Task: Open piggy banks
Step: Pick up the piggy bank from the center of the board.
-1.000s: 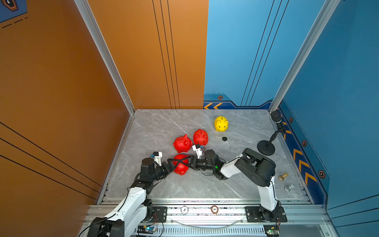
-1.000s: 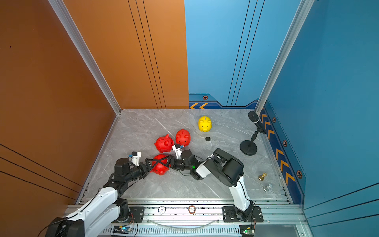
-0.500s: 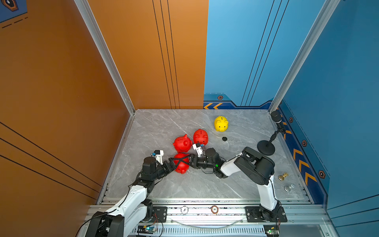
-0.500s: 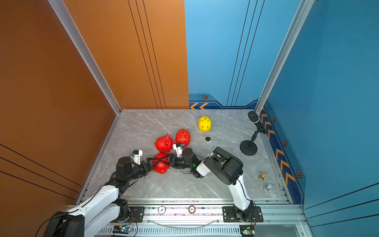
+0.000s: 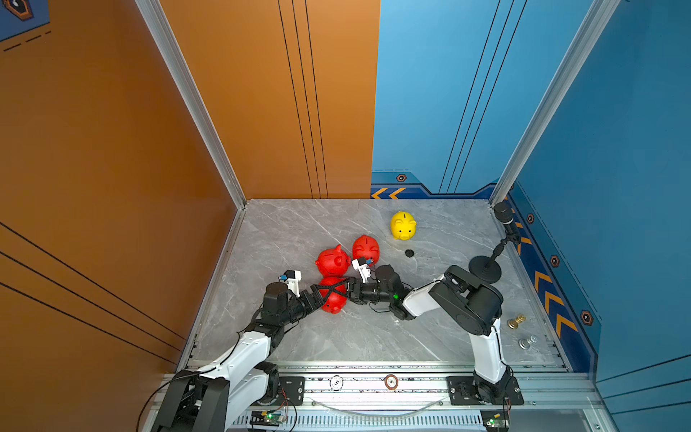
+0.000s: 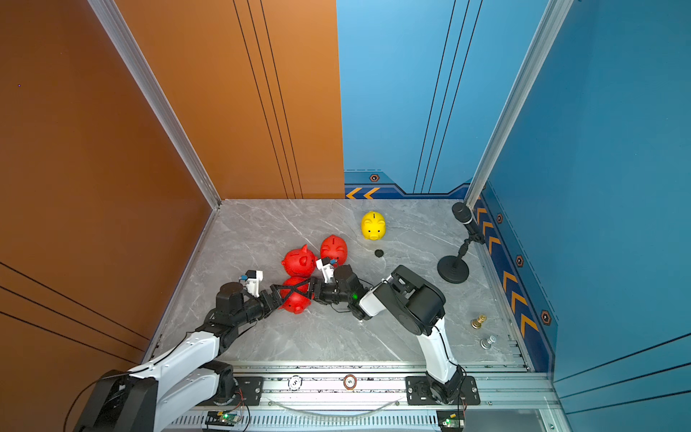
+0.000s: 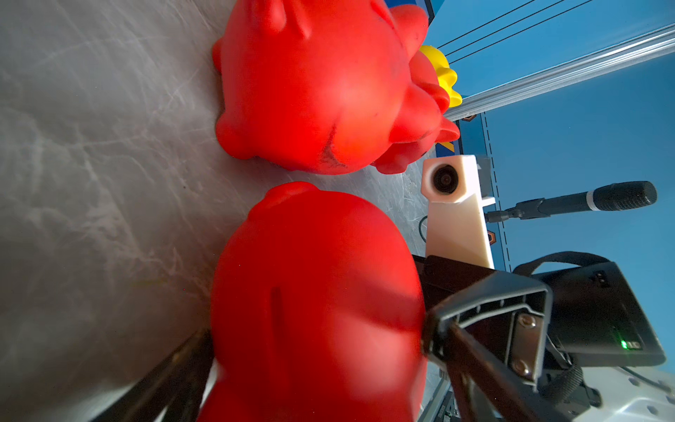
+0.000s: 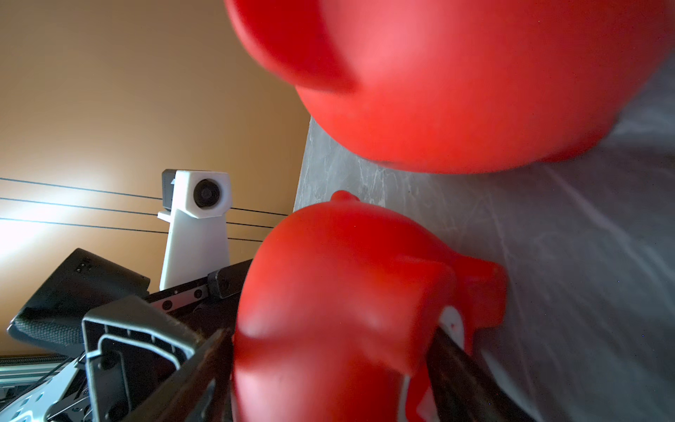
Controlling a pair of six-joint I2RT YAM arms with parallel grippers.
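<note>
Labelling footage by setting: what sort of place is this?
Likely a robot test booth: two arms bolted to an aluminium rail, orange and blue panels walling the tabletop, a microphone stand.

Red piggy banks (image 5: 332, 262) (image 5: 366, 248) (image 5: 334, 302): three. Yellow piggy bank (image 5: 403, 225): one. Black plug (image 5: 410, 253): one.

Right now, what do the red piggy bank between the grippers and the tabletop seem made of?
The red piggy bank: probably moulded plastic, smooth, soft glossy highlights. The tabletop: grey, white-veined, marble-look slab; real stone or printed laminate, cannot tell.
</note>
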